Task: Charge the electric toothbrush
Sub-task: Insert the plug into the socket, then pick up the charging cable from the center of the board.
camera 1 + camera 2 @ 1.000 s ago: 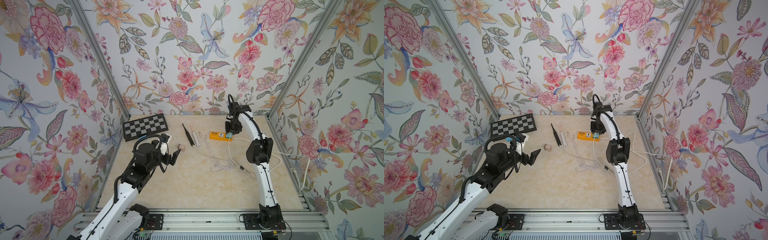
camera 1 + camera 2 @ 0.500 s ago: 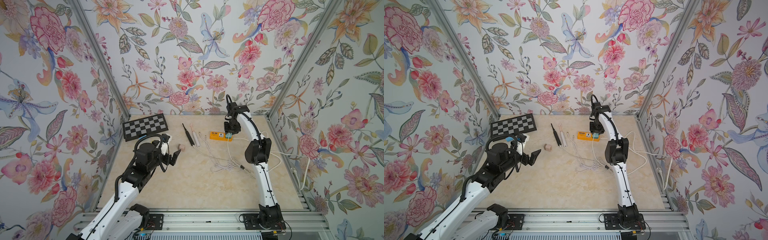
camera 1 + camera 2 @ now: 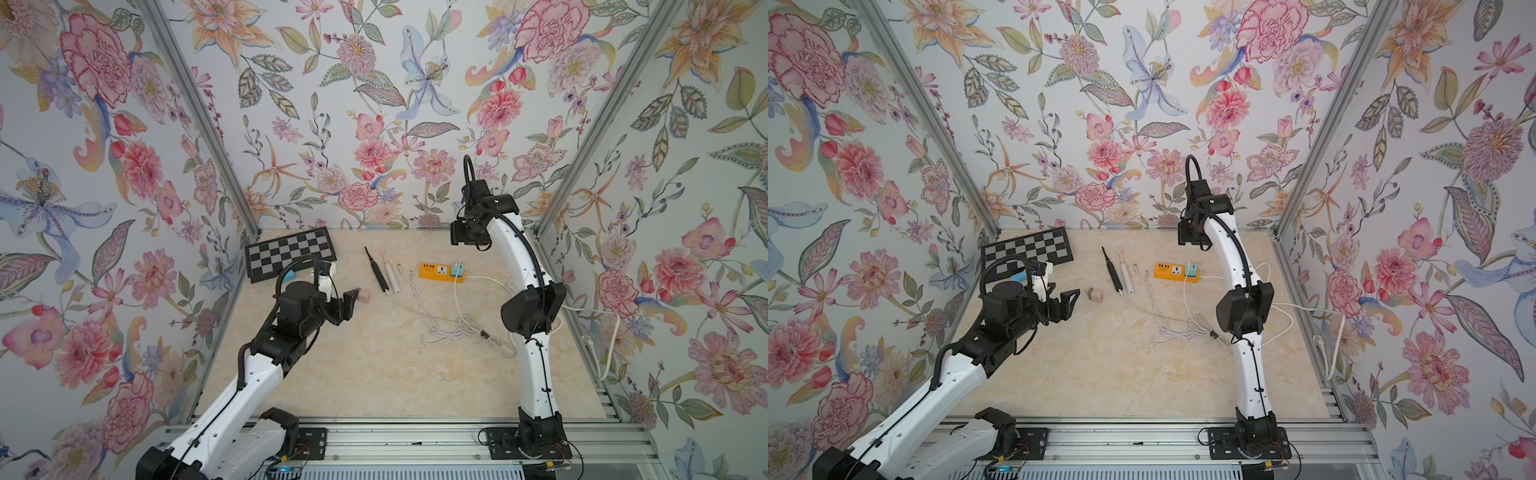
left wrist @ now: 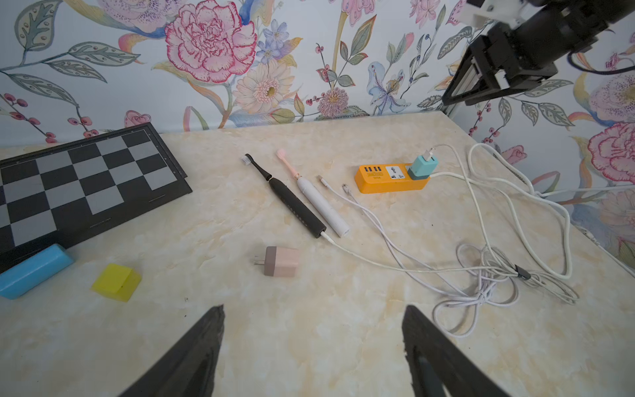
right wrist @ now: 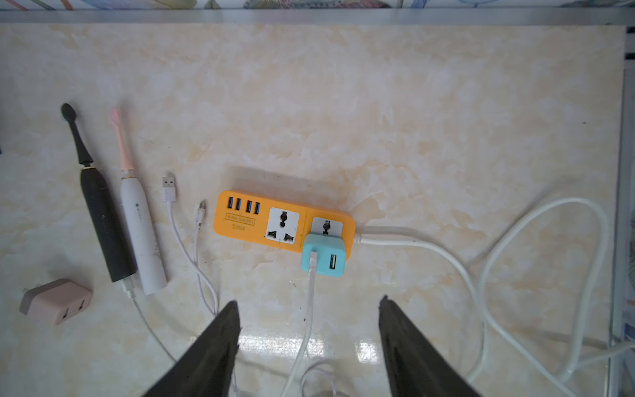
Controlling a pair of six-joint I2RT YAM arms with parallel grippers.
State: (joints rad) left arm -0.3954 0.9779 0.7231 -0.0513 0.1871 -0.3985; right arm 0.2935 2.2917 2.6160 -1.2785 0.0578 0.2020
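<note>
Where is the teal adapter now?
In both top views, the teal adapter sits plugged into the orange power strip at its cord end, right of the white toothbrush.

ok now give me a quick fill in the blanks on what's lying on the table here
1. The teal adapter sits in the ____ power strip.
2. A cable is plugged into the base of the ____ toothbrush.
3. The left pincer and right pincer are both ____, holding nothing.

Missing words: orange; black; open
</note>
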